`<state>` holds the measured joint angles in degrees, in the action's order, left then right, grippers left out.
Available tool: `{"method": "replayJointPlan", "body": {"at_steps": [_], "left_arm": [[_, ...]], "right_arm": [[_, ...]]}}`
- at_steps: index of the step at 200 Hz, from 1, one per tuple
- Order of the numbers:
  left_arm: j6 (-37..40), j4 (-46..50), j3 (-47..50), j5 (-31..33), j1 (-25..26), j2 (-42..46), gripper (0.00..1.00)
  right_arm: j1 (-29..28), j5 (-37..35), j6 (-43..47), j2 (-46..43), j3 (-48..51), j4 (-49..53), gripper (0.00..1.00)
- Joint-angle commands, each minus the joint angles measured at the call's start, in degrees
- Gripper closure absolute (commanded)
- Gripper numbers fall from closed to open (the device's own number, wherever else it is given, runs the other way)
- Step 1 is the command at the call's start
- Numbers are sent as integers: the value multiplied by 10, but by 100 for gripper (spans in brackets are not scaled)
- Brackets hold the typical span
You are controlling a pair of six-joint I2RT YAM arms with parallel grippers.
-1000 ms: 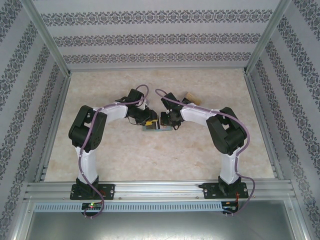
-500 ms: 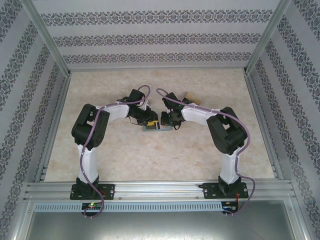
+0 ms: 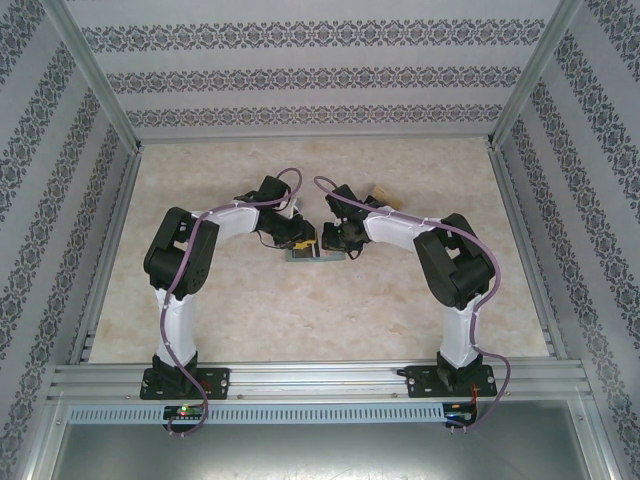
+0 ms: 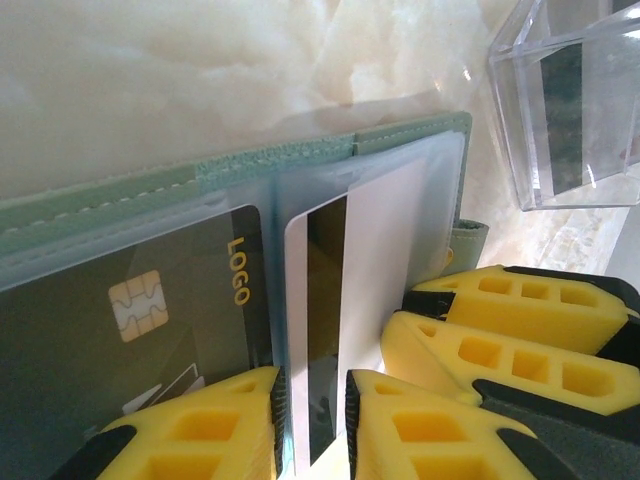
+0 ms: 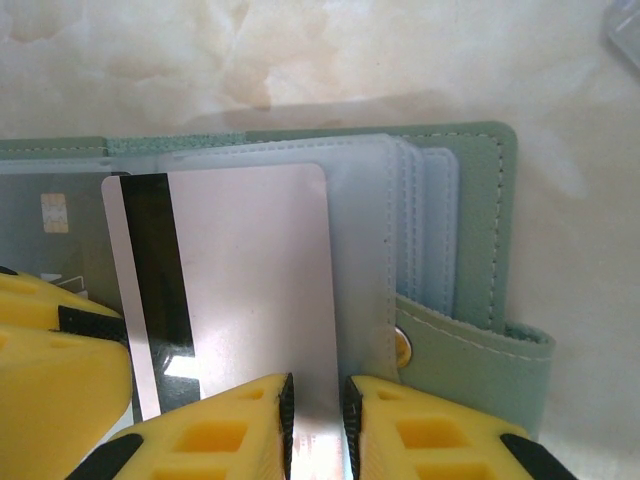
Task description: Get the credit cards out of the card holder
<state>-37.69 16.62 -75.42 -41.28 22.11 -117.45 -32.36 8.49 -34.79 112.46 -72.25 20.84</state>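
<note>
Both the left gripper (image 4: 312, 400) and the right gripper (image 5: 316, 395) have jaws part open at the striped lilac card (image 4: 390, 250), seemingly half-drawn from the card holder (image 5: 480, 200) lying open on the surface (image 3: 250, 310) between the arms. A dark chip card (image 4: 150, 300) waits in its sleeve; farther off, a tan card (image 3: 383, 192) seems already out.
</note>
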Motion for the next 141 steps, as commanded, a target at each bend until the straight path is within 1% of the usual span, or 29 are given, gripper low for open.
{"method": "replayJointPlan", "body": {"at_steps": [1,30,99,141], "left_arm": [[17,20,-7,14,-3,1,75],[18,17,-8,12,-4,-1,75],[19,-9,-17,-36,-3,-21,77],[15,-27,-14,-46,-4,-20,79]], "right_arm": [[7,-14,-10,21,18,21,75],[6,-14,-10,19,19,21,75],[5,-9,-10,21,18,20,75],[5,-11,-10,21,19,22,75]]}}
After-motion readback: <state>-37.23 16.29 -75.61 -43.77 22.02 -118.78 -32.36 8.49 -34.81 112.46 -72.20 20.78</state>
